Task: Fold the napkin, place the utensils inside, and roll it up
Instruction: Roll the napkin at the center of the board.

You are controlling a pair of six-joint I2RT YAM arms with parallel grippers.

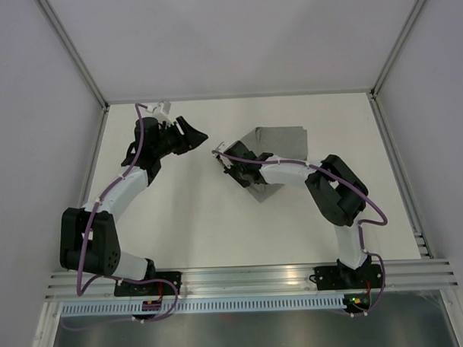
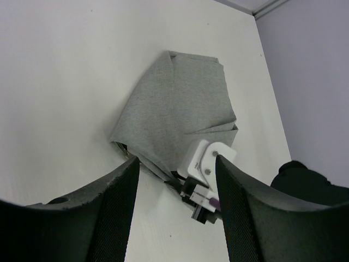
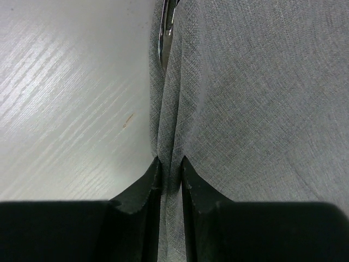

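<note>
The grey napkin point(image 1: 283, 140) lies folded and rumpled at the table's far middle; it also shows in the left wrist view point(image 2: 180, 103). My right gripper point(image 1: 233, 167) is at its left edge, shut on a bunched fold of the cloth point(image 3: 262, 82), pinched between the fingertips point(image 3: 170, 159). The fork's silvery tines point(image 3: 163, 38) peek out of the fold just ahead of the jaws; its handle is hidden in the cloth. My left gripper point(image 1: 196, 130) is open and empty, held to the left of the napkin, with its fingers point(image 2: 122, 191) wide apart and facing it.
The white table point(image 1: 203, 220) has metal rails along its left, right and near edges. The right arm's elbow point(image 1: 338, 189) stands just right of the napkin. The right wrist's white camera mount point(image 2: 210, 164) sits between my left fingers' view and the cloth.
</note>
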